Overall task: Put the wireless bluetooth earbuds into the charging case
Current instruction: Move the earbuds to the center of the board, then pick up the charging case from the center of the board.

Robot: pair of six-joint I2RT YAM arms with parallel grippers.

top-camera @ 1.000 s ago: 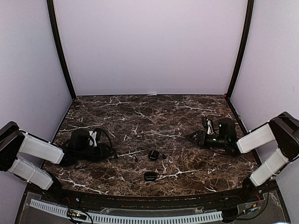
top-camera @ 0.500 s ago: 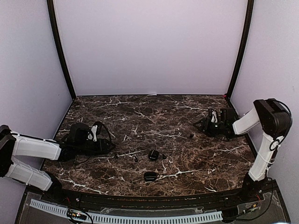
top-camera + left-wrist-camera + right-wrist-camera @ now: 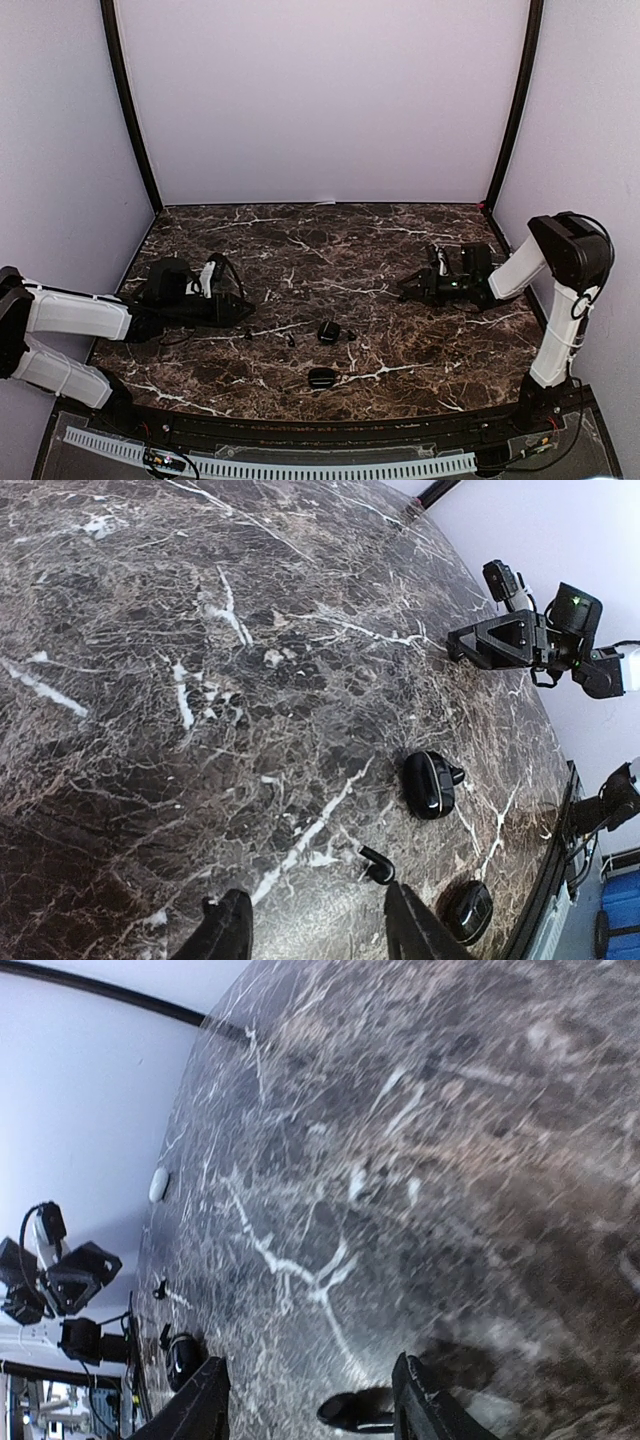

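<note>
**Plainly released at both ends, earbuds out on the counter**

My left tool (image 3: 243, 310) hovers at 9 o'clock over the dark marbled counter (image 3: 300, 235), pointing toward 3 o'clock. Its fingers (image 3: 225, 935) stand apart with only air between them, so it is released and grasping nothing.

My right tool (image 3: 404, 291) lies low at 3 o'clock, pointing back toward 9 o'clock, with its fingers spread too. Its wrist view shows one black earbud (image 3: 352, 1410) lying on the counter between those fingers, close against one of them. Blur keeps me from telling whether it touches that finger. Stone shows on its other side, so this tool is not clenched on it either.

Between the two tools, a little toward 6 o'clock from the counter's middle, sits a dark charging case (image 3: 328, 332). A tiny black bud (image 3: 457, 776) lies just beside it at its 3 o'clock. A stemmed black earbud (image 3: 289, 340) lies at its 9 o'clock, near it but apart. A second dark case (image 3: 321, 377) sits at 6 o'clock of the first, close to the counter's near edge. Both cases are shut. Every bud I can make out lies on the stone, outside both cases.
</note>
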